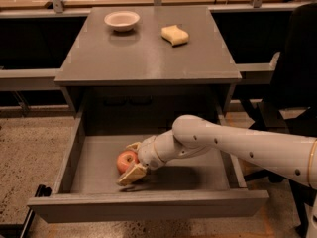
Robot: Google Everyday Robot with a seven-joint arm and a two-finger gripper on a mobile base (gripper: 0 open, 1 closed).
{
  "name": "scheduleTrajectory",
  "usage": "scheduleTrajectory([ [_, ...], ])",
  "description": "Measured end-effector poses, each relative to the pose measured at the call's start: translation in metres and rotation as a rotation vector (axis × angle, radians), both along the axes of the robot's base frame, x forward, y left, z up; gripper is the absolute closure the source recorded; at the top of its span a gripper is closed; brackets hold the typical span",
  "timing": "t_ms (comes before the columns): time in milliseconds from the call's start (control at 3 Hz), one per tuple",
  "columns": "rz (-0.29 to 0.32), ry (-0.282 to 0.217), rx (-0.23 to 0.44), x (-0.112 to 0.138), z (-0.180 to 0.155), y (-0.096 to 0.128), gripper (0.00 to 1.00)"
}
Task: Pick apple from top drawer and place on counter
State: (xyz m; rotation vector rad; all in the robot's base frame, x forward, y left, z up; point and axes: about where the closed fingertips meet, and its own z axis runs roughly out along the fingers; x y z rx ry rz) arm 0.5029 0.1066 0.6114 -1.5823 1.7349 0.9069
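- Right now the gripper (126,163) is low inside the drawer (148,207), toward its front left. Its fingers (132,174) are spread and unclenched, one behind the apple (126,158) and one in front.
- The apple sits on the drawer floor between those fingers, a little behind the front panel. The near finger lies just beside it or touches it; I cannot tell which.
- This straddling pose looks like the setup for a grasp, since closing the jaws here would pinch the apple across its middle.
- The arm (237,145) comes in from the right over the drawer's right wall, with the wrist angled down and left. That is probably so the forearm stays out in front of the counter (148,58) edge.
- The drawer is pulled well out, so its floor is open from above for the lift.
- On the counter, a bowl (122,20) sits at the back left and a sponge (175,35) at the back right. The front stretch has nothing on it and seems the natural place to set the apple down.
- No brand, label or writing can be read anywhere.
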Motion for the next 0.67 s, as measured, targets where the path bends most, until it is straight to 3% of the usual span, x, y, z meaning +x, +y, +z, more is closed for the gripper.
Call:
scheduleTrajectory([
  [333, 0.005, -0.022, 0.011, 0.000, 0.009, 0.002, 0.65],
  [667, -0.015, -0.074, 0.161, 0.008, 0.055, -0.007, 0.96],
])
